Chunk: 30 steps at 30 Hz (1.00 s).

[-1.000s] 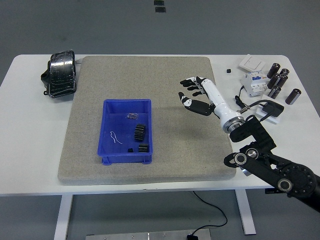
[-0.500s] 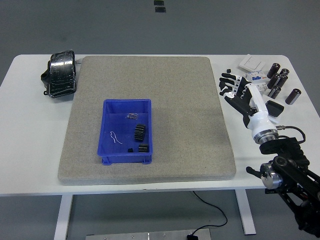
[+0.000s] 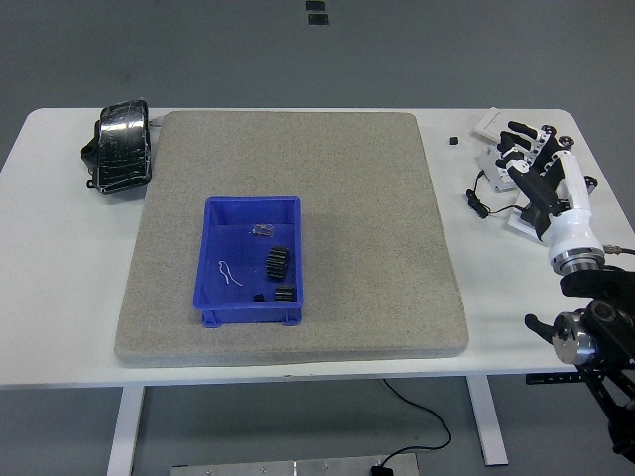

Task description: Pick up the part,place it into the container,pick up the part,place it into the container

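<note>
Right hand (image 3: 534, 159) at the table's (image 3: 60, 327) right edge, fingers spread, grasping nothing, above the loose parts (image 3: 496, 164) there. Blue container (image 3: 252, 260) on the grey mat (image 3: 298, 169), left of middle, holding black gears (image 3: 277, 262).

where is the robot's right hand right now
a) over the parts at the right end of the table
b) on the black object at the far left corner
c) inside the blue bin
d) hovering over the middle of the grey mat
a: the right hand is above the small parts on the white table to the right of the grey mat, well away from the blue bin.
</note>
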{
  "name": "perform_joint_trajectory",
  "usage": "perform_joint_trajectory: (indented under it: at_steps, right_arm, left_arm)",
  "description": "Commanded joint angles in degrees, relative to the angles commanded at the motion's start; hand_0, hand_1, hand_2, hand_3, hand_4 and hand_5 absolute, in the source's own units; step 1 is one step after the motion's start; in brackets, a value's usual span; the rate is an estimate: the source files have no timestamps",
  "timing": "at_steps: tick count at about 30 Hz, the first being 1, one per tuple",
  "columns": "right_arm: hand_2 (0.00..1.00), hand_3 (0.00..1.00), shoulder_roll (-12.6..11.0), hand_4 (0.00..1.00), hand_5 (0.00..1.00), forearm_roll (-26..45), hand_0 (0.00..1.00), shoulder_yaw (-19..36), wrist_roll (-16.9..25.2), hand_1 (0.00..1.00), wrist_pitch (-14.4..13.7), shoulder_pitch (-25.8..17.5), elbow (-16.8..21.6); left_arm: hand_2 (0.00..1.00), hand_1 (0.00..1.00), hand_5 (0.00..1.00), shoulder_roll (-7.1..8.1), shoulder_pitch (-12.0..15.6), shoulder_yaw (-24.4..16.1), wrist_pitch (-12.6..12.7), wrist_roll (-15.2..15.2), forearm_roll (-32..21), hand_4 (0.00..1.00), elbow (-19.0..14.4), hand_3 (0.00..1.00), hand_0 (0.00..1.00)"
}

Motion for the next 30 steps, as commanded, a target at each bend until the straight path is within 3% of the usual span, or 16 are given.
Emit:
perform_joint_trajectory:
  at_steps: [8, 10, 30]
  right_arm:
    - [0.708, 0.684, -0.1, 0.669, 0.314, -2.1, 0.689, 2.4, -0.2, 0.703, -0.2, -0.7, 2.1]
    - [0.710, 0.682, -0.1, 0.698, 0.361, -2.1, 0.693, 2.7, -0.2, 0.702, -0.2, -0.8, 2.1]
    - [0.714, 0.683, 0.0, 0.703, 0.383, -2.0, 0.697, 6.1, -0.4, 0.702, 0.2, -1.7, 2.6]
  left_arm:
    - [0.623, 0.646, 0.670, 0.49, 0.0, -0.7, -0.3, 0.4, 0.7, 0.687, -0.2, 0.596, 0.662]
    - [0.623, 0.646, 0.670, 0.48, 0.1, -0.6, -0.3, 0.4, 0.6, 0.689, -0.1, 0.596, 0.663]
    - [0.624, 0.646, 0.669, -0.55, 0.8, -0.2, -0.2, -0.3, -1.3, 0.695, 0.3, 0.597, 0.663]
